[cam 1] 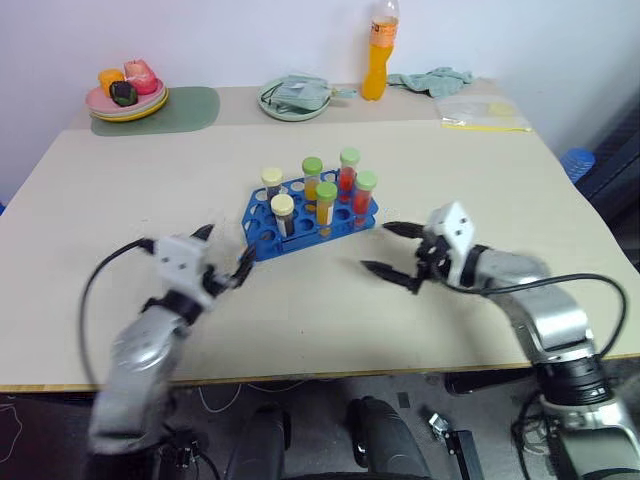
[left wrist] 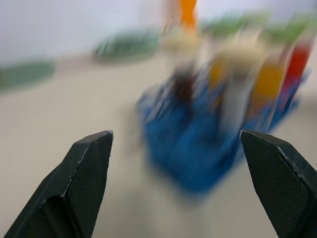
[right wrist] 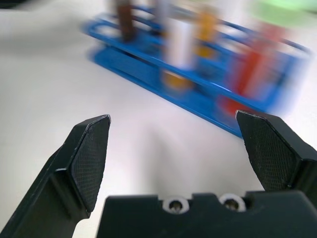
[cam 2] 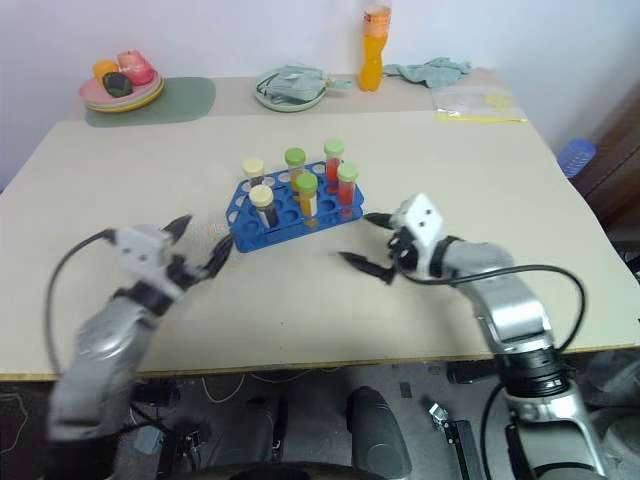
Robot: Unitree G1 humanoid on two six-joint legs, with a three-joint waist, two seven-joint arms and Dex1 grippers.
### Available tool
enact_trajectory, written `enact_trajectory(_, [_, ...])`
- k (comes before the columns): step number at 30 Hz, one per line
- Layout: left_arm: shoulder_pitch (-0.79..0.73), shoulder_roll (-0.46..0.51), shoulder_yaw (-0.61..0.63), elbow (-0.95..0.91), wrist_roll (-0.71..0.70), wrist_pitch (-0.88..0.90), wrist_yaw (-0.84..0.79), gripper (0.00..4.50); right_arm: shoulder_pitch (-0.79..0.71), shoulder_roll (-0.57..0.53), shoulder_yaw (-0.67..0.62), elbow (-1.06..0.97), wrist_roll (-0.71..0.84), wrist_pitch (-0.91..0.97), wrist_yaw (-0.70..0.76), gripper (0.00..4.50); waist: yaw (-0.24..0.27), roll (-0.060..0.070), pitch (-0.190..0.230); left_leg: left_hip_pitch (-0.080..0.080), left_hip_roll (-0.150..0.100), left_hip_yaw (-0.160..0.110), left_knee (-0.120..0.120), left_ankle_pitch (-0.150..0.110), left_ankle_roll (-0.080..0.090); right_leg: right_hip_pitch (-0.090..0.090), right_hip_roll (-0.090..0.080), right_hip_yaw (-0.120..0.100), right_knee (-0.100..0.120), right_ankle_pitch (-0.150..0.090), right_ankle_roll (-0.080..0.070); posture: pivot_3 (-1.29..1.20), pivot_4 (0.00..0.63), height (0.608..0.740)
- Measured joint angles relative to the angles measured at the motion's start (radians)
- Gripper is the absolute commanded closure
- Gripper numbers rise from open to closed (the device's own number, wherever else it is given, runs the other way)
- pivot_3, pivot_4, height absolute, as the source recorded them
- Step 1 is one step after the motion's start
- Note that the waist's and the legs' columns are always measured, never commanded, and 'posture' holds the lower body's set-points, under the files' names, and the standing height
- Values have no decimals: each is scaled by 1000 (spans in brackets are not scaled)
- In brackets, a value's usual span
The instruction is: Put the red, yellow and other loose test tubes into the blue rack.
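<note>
Nearest, the left gripper [cam 1: 222, 262] and right gripper [cam 1: 395, 250] hover over the table [cam 1: 120, 260], both spread wide and holding nothing. Between them, slightly farther, the blue rack [cam 1: 262, 240] holds six capped tubes [cam 1: 326, 205] upright. Far back stand an orange bottle [cam 1: 377, 52] and a plate [cam 1: 293, 108].

Capped tubes [cam 1: 326, 196] crowd the blue rack [cam 1: 262, 243]; surrounding table [cam 1: 120, 200] open.
</note>
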Motion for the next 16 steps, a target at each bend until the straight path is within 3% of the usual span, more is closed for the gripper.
enact_trajectory(7, [131, 131, 193, -4, -77, 69, -79, 299, -5, -52, -80, 131, 19, -28, 40, 0, -4, 0, 0, 0, 0, 0, 0, 0, 0, 1, 1, 0, -1, 0, 0, 0, 150, 740])
enact_trajectory(16, [200, 121, 232, 8, -72, 69, -57, 299, 1, -60, -74, 167, 18, -79, 89, 0, -4, 0, 0, 0, 1, 0, 0, 0, 0, 1, 0, 0, -1, 0, 0, 0, 150, 740])
